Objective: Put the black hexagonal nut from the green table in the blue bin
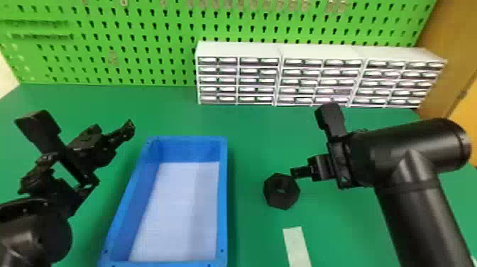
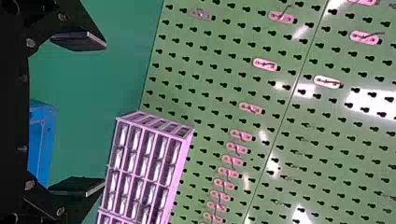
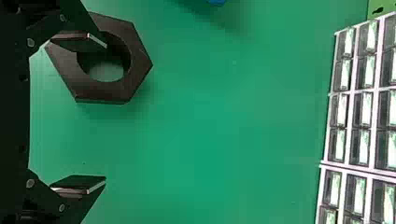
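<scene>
The black hexagonal nut (image 1: 274, 198) lies flat on the green table (image 1: 253, 149), right of the blue bin (image 1: 223, 199). My right gripper (image 1: 298, 172) is by the nut's far right edge in the head view. In the right wrist view, my right gripper (image 3: 97, 113) is open; one finger overlaps the hole of the nut (image 3: 102, 92), the other is off to its side, and nothing is held between them. Left of the bin is my left gripper (image 1: 82, 151). The left wrist view shows that left gripper (image 2: 97, 113) open with nothing held.
White drawer cabinets (image 1: 319, 53) stand at the back before a green pegboard (image 1: 142, 39). A pale strip (image 1: 296, 245) lies on the table nearer than the nut. The bin's right wall is between its inside and the nut.
</scene>
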Tool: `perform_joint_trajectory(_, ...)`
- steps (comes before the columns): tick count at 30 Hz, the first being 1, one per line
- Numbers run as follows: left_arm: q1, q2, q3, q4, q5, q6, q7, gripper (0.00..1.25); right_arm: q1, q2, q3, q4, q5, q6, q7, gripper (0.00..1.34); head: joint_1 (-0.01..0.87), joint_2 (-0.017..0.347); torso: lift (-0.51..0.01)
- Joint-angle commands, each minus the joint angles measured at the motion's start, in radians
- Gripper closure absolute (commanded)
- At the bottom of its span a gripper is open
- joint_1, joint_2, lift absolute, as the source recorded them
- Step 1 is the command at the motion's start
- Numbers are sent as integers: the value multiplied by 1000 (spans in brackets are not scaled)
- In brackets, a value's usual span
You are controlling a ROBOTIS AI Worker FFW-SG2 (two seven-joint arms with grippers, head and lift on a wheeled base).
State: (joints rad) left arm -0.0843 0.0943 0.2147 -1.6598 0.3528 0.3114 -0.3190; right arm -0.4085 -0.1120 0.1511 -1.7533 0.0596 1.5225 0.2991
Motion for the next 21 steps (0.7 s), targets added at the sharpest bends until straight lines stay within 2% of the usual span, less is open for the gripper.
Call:
perform_joint_trajectory(1, 0, 1, 2, 0, 2, 0, 0, 239, 3, 2, 4, 0, 0, 2, 0, 275, 692, 9, -97)
perform_joint_trajectory(21, 0, -1, 0, 0, 3, 0, 0, 236, 13, -1, 11, 28, 40, -42, 0, 277, 692, 9, -97)
